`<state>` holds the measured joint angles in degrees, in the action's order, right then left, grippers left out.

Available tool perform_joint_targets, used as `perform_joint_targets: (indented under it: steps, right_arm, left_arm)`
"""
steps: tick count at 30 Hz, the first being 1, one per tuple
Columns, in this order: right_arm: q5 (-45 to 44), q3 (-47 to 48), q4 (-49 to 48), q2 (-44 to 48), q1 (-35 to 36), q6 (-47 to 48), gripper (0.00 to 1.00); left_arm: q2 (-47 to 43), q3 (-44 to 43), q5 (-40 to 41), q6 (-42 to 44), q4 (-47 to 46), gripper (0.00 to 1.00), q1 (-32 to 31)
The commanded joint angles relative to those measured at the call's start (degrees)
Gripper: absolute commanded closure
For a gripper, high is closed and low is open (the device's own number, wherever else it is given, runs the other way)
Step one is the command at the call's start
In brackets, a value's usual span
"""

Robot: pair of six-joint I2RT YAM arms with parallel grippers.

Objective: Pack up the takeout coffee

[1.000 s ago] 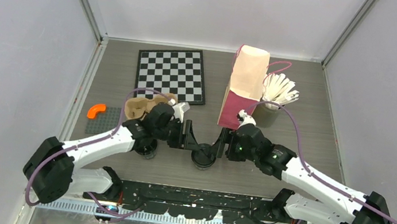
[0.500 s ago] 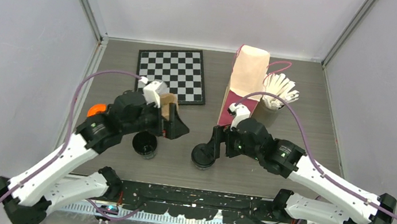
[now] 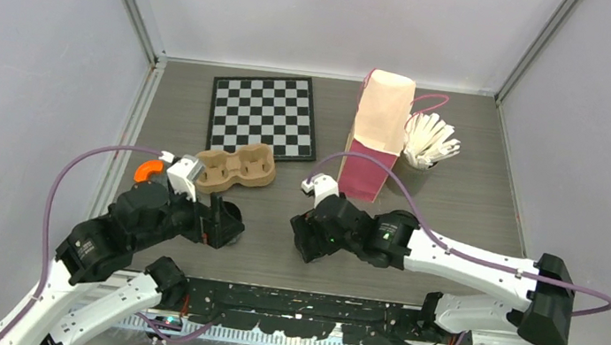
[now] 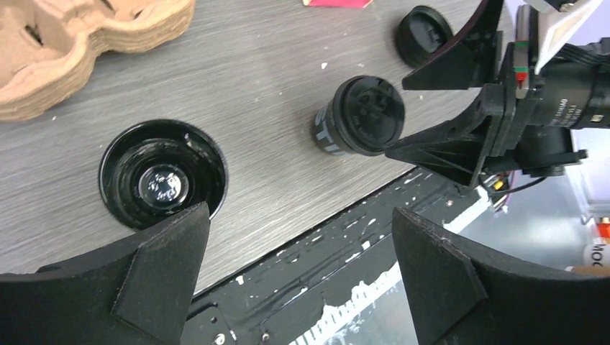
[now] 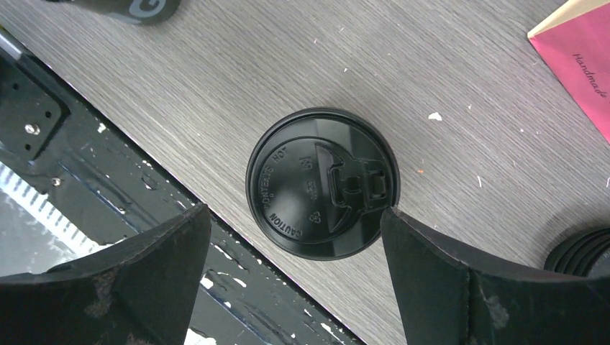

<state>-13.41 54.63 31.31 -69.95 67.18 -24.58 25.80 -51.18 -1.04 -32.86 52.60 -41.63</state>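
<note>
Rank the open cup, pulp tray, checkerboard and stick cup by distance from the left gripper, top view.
1. open cup, at the left gripper
2. pulp tray, just beyond
3. checkerboard, back centre-left
4. stick cup, back right

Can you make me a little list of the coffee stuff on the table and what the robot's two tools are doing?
open cup: no lid, upright, near the tray, not touching it
closed cup: lid on, upright, below the right tool
spare lids: stacked by the closed cup
tray: brown, both pockets empty
bag: pink and tan, beyond the cups
left tool: open, holding nothing
right tool: open, holding nothing
</note>
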Motion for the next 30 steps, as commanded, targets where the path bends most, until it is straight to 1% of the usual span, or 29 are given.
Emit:
perform_joint_targets:
  steps: [1,6,11,14,21,24,30]
  right_arm:
    - [-3.5,3.0,-1.7,-1.9,1.9,2.5,0.08]
    - [-7.1,3.9,-2.0,-3.3,4.0,4.2,0.08]
    - [-8.9,6.0,0.1,-4.1,4.1,3.2,0.08]
    - [-10.2,6.1,0.5,-4.2,4.1,3.8,0.06]
    - [-9.2,5.5,0.2,-6.4,4.2,4.4,0.03]
    - [-8.2,4.5,-1.0,-7.5,4.1,4.1,0.03]
    - [-9.0,3.2,-1.3,-8.3,4.1,4.1,0.03]
  left_arm:
    - [-1.5,0.6,2.5,2.1,1.1,0.0,-0.3]
    - [-1.5,0.6,1.7,2.2,1.7,0.0,-0.2]
    - [-2.6,0.8,2.1,1.8,1.6,0.0,-0.2]
    - [-3.9,1.1,2.6,1.6,1.5,0.0,-0.2]
    - [-5.6,1.2,3.7,1.3,1.6,0.0,-0.2]
    - [-5.7,1.1,4.1,1.2,1.7,0.0,-0.2]
    - [-6.0,1.1,4.3,1.0,1.8,0.0,-0.2]
